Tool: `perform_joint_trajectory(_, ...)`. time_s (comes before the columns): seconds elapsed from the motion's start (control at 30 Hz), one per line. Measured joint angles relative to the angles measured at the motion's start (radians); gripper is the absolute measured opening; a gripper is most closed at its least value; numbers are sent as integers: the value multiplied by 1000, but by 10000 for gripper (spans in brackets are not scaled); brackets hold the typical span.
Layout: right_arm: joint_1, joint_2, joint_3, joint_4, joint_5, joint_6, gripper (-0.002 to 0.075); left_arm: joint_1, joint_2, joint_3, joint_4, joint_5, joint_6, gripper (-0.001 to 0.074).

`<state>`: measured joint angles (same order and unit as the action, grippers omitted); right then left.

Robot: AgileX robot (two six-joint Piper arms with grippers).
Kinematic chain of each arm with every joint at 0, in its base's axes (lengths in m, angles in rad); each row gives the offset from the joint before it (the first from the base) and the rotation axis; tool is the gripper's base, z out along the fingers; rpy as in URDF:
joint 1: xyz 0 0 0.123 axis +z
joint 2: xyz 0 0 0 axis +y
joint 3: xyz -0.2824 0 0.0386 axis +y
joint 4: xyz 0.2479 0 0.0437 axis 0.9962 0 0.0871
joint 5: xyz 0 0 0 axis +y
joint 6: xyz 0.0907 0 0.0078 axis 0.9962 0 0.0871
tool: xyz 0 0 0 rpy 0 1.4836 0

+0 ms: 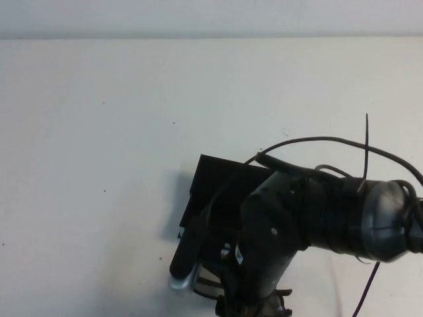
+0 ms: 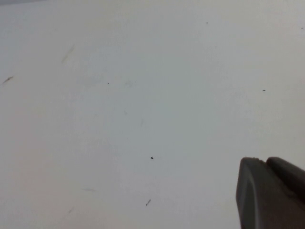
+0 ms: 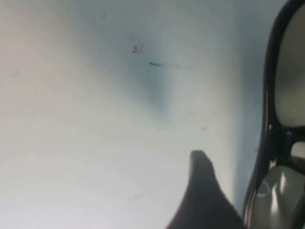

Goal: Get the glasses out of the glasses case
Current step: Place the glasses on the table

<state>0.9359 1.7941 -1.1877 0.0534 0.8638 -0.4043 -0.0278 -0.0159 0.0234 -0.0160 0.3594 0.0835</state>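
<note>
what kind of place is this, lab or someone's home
Probably a lab test bench: a bare white table, a cabled right arm whose right gripper is beside the glasses and black glasses case; the left gripper hovers elsewhere.

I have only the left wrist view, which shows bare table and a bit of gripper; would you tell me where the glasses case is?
Observer: In the high view, the glasses case lies on the near right part of the table, partly under the right arm.
Operator: Thank you. Are the glasses in sight?
Observer: Yes. The right wrist view shows the glasses at its edge, close beside the right gripper, with white table behind them.
Operator: And where is my left gripper in all this?
Observer: The left gripper does not appear in the high view at all; only your view shows it, over bare table.
</note>
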Motion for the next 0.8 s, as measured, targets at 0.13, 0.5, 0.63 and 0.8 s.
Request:
perform_joint_trajectory(0.13, 0, -69, -12, -9, 29, 2, 398, 0, 0, 0, 0, 0, 0, -5)
perform_joint_trajectory(0.5, 0, -118, -13, -34, 72, 5, 401, 0, 0, 0, 0, 0, 0, -5)
perform_joint_trajectory(0.63, 0, -165, -11, -34, 74, 68, 351, 0, 0, 0, 0, 0, 0, -5)
perform_joint_trajectory(0.8, 0, -341, 62, -34, 13, 199, 148, 0, 0, 0, 0, 0, 0, -5)
